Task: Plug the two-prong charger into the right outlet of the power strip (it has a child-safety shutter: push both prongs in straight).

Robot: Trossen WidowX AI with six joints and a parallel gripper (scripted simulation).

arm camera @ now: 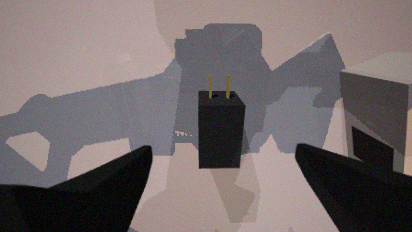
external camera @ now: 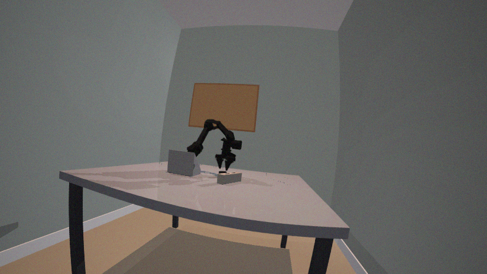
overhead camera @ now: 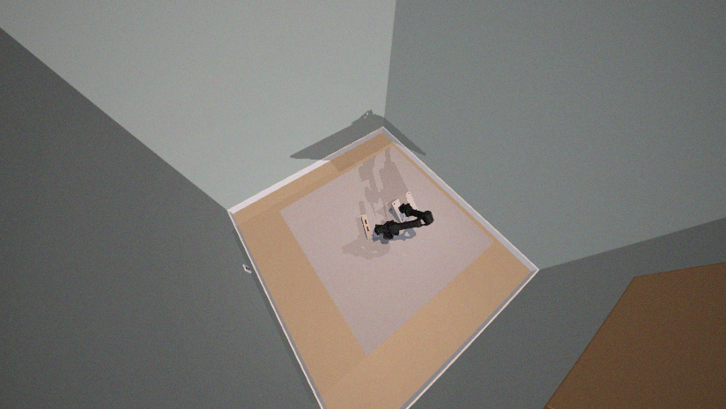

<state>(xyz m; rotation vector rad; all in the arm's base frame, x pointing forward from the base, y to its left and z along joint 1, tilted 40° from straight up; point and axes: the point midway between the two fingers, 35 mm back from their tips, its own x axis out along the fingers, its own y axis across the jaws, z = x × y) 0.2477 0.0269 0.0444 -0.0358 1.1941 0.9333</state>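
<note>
The black charger is on the table, with its two brass prongs pointing toward the top of the wrist view. In the top view I cannot make it out beside the dark arm. My gripper is open and empty, its fingertips above the charger and, in the wrist view, one to each side of it with gaps. The pale power strip lies close by, at the right edge of the wrist view. Its two dark outlets show on top in the top view.
A grey wedge-shaped box stands on the table near the arm's base. The arm arches over from the base to the charger. Its shadow falls around the charger in the wrist view.
</note>
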